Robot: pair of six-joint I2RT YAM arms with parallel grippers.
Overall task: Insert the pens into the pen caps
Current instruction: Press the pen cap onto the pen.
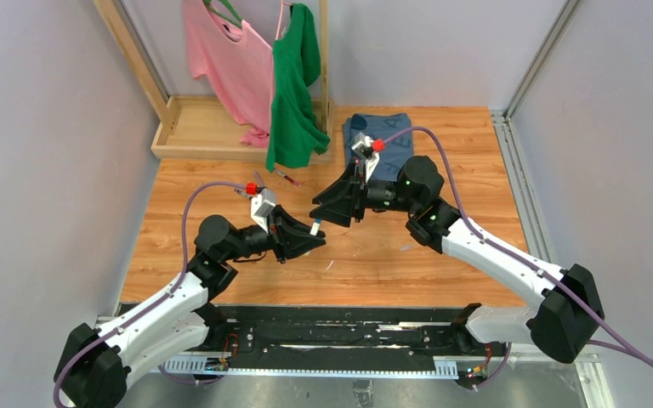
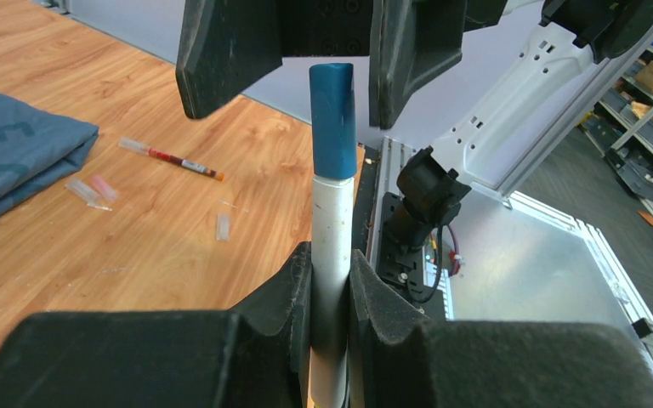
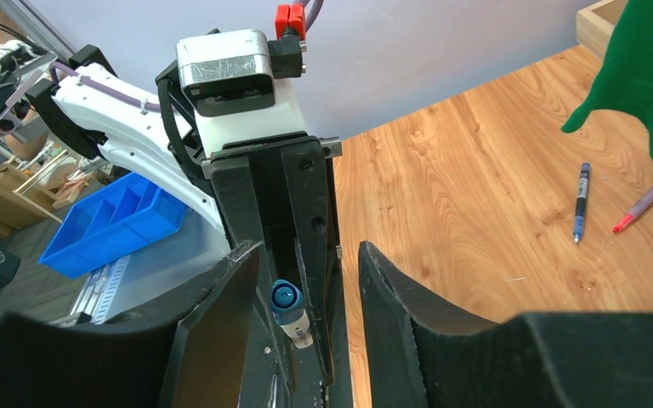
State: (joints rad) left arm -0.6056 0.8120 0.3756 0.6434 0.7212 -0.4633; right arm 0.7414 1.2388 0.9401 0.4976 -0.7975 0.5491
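My left gripper [image 1: 309, 240] [image 2: 332, 259] is shut on a white pen [image 2: 332, 246], held upright in the left wrist view. A blue pen cap [image 2: 333, 119] sits on the pen's free end. My right gripper [image 1: 326, 210] [image 3: 306, 255] is open, with its fingers [image 2: 221, 51] on either side of the cap and apart from it. The right wrist view shows the capped tip [image 3: 287, 299] end-on between my open jaws. A dark red pen [image 2: 170, 159] and clear caps [image 2: 223, 225] [image 2: 85, 194] lie on the wooden table. A blue-black pen [image 3: 580, 202] and a purple pen [image 3: 642, 206] lie farther off.
A folded blue cloth [image 1: 380, 136] lies at the back of the table. A wooden rack [image 1: 208, 127] at the back left holds a pink shirt [image 1: 221, 59] and a green shirt [image 1: 293, 85]. A small white sliver [image 1: 329, 265] lies near the front.
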